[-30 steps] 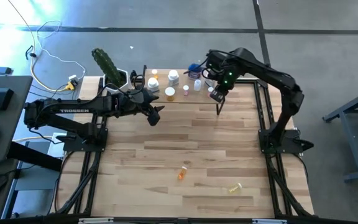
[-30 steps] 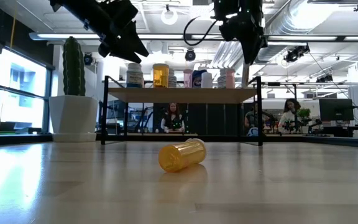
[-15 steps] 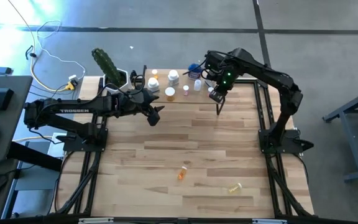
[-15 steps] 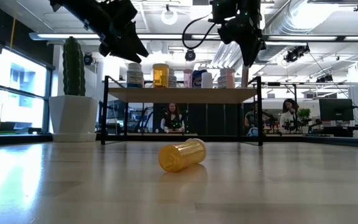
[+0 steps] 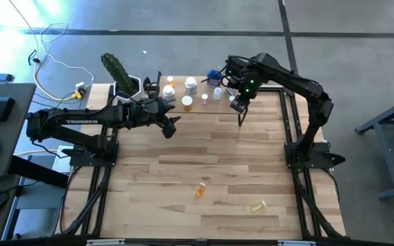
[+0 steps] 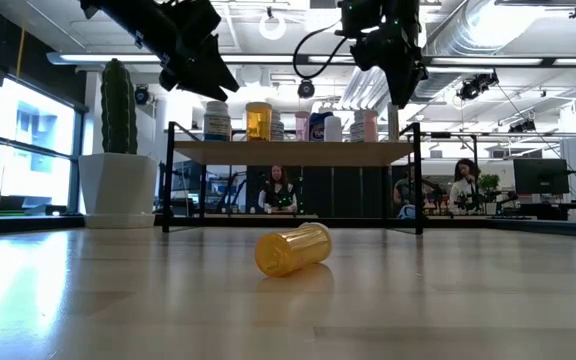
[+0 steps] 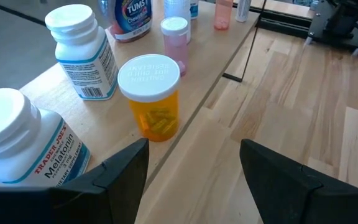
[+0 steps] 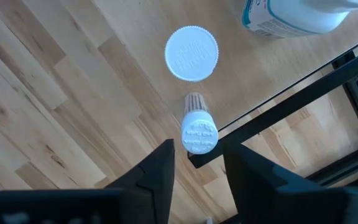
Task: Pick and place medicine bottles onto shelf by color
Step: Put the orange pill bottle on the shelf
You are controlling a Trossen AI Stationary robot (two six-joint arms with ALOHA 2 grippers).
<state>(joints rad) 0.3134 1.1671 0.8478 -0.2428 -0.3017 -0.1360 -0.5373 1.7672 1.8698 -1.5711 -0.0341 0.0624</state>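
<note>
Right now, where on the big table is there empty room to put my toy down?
The widest bare patch is the middle of the table, between the shelf and the fallen orange bottle. There is also room at the front left, beside that bottle. A yellowish bottle lies front right. The shelf is crowded with bottles, and both tools hang near it.

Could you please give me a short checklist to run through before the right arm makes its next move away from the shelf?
1. Right gripper clear of the small white-capped bottle: ok, fingers parted above it, not touching.
2. That bottle upright on the shelf: ok, though it stands close to the edge.
3. Neighbouring white cap undisturbed: ok, upright beside it.
4. Left gripper out of the way: ok, open and empty, near the shelf's other end.
5. Bottles left on the table: not ok, an orange bottle and a yellowish bottle lie there.
6. Colour grouping correct: cannot tell.
</note>
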